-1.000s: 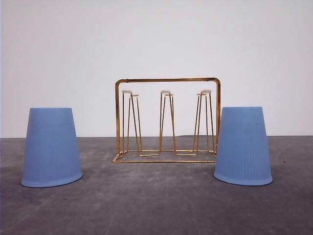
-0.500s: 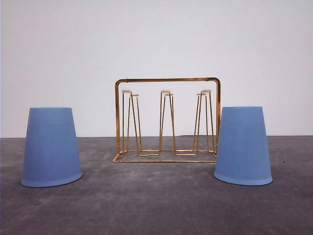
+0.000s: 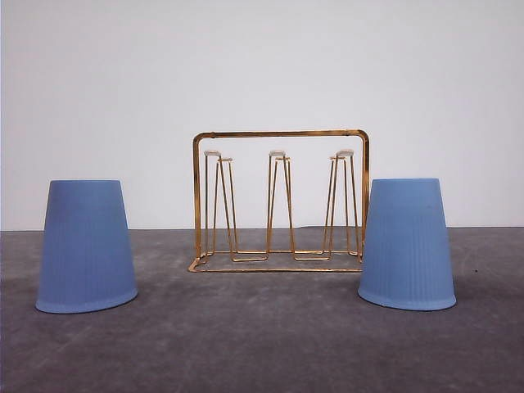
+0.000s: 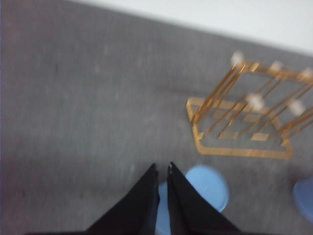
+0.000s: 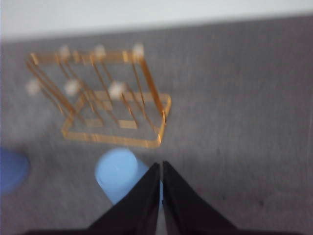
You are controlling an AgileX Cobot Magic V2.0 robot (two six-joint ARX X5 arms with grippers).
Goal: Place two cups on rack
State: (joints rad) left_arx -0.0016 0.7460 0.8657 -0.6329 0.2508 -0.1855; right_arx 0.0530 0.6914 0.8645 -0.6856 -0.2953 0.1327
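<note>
Two light blue ribbed cups stand upside down on the grey table, one at the left (image 3: 85, 246) and one at the right (image 3: 407, 243). Between them, a little further back, stands the gold wire rack (image 3: 280, 201) with white-tipped prongs, all bare. In the left wrist view my left gripper (image 4: 162, 169) is shut with nothing in it, high above the left cup (image 4: 206, 186), with the rack (image 4: 244, 117) beyond. In the right wrist view my right gripper (image 5: 161, 166) is shut and empty above the right cup (image 5: 117, 171), near the rack (image 5: 107, 98). Both wrist views are blurred.
The grey table (image 3: 262, 344) runs back to a plain white wall (image 3: 262, 65). The other cup shows at the edge of each wrist view: the right cup (image 4: 304, 196) and the left cup (image 5: 12, 169).
</note>
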